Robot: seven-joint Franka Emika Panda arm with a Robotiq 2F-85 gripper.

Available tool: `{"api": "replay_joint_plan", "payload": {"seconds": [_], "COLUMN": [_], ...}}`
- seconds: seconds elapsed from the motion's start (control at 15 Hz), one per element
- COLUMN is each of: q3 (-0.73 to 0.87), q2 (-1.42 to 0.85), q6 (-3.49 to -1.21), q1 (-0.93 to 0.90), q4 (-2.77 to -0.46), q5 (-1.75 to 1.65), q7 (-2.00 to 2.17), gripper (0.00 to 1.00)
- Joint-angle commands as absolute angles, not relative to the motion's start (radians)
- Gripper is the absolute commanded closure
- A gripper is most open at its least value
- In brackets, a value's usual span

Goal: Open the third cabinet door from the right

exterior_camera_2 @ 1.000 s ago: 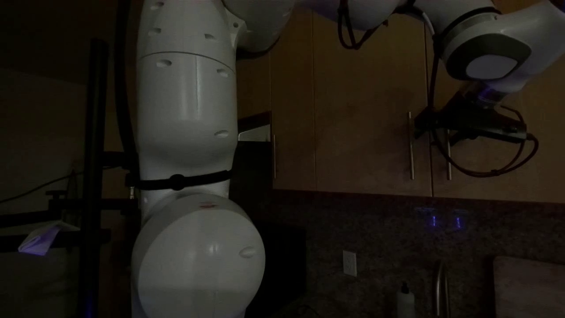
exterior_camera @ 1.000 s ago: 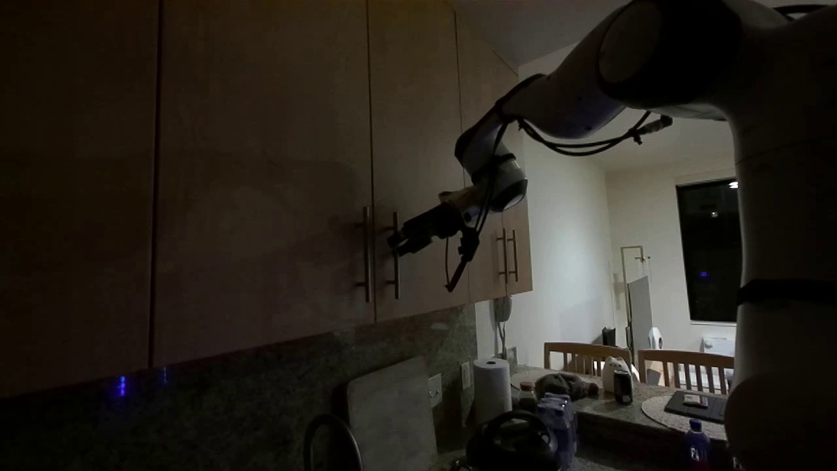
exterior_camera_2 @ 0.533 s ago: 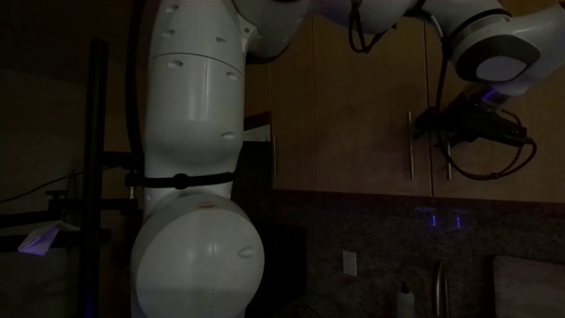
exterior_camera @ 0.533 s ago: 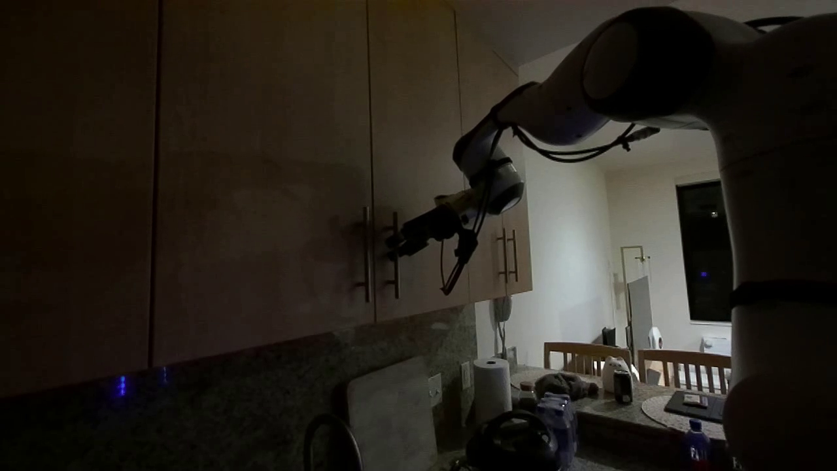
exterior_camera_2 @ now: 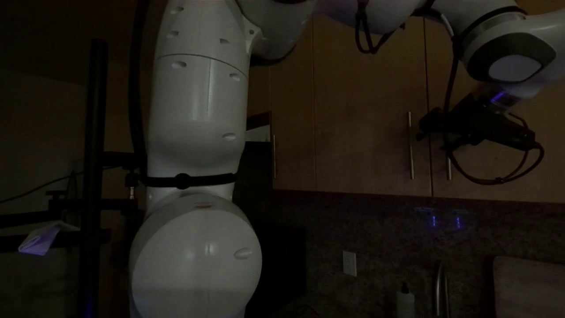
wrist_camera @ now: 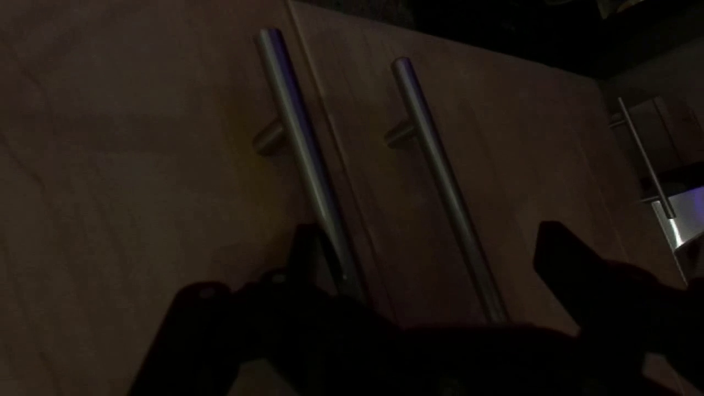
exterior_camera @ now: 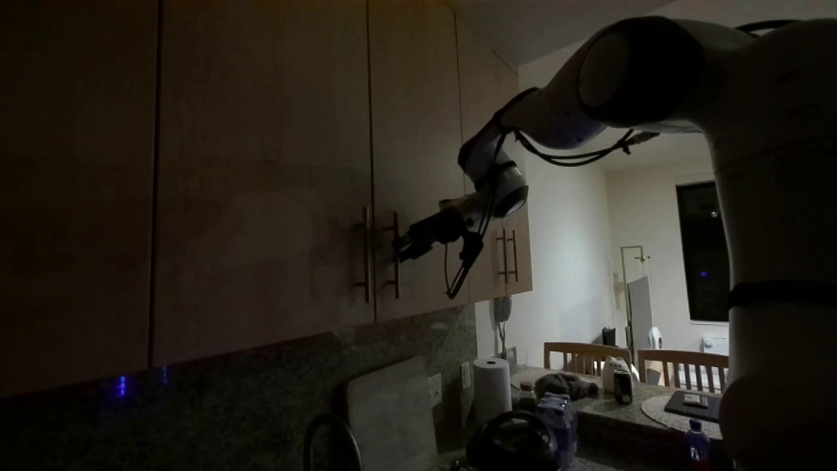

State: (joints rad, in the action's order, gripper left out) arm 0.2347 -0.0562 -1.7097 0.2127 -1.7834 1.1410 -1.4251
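Note:
The third cabinet door from the right is the narrow pale door (exterior_camera: 418, 131), which also shows in an exterior view (exterior_camera_2: 494, 159) and at the left of the wrist view (wrist_camera: 137, 165). It looks shut, flush with its neighbour. Its slim metal bar handle (exterior_camera: 396, 281) also shows in the wrist view (wrist_camera: 309, 154). My gripper (exterior_camera: 398, 250) is at this handle's upper half. In the wrist view the gripper (wrist_camera: 429, 234) is open. One fingertip overlaps the side of this handle; whether it touches cannot be told. The other finger lies beyond the neighbouring handle. The picture is very dark.
The wider door (exterior_camera: 261, 163) adjoins, with its parallel handle (wrist_camera: 448, 187) close by, between the fingers in the wrist view. More handles (exterior_camera: 505, 258) are farther right. Below are a faucet (exterior_camera: 333, 422), a cutting board (exterior_camera: 392, 412) and a paper towel roll (exterior_camera: 492, 389).
My gripper has shifted slightly, in both exterior views ending a little to the right of and lower than before. The arm's upper links have moved more. The doors look unmoved.

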Motion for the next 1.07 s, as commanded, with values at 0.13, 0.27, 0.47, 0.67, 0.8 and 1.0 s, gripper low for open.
{"api": "replay_joint_plan", "payload": {"seconds": [0.13,0.27,0.47,0.67,0.8,1.0], "q3": [0.236,0.237,0.241,0.239,0.237,0.237], "q2": [-0.071,-0.087,-0.111,-0.142,-0.143,-0.134], "q6": [-1.531,-1.475,-1.401,-1.345,-1.318,-1.294], "q1": [0.242,0.252,0.271,0.284,0.288,0.293], "q4": [-1.780,-1.759,-1.726,-1.693,-1.686,-1.690], "q5": [1.129,1.123,1.122,1.125,1.111,1.093], "q7": [-1.448,-1.451,-1.462,-1.471,-1.479,-1.498], "gripper": [0.00,0.00,0.00,0.00,0.00,0.00]}}
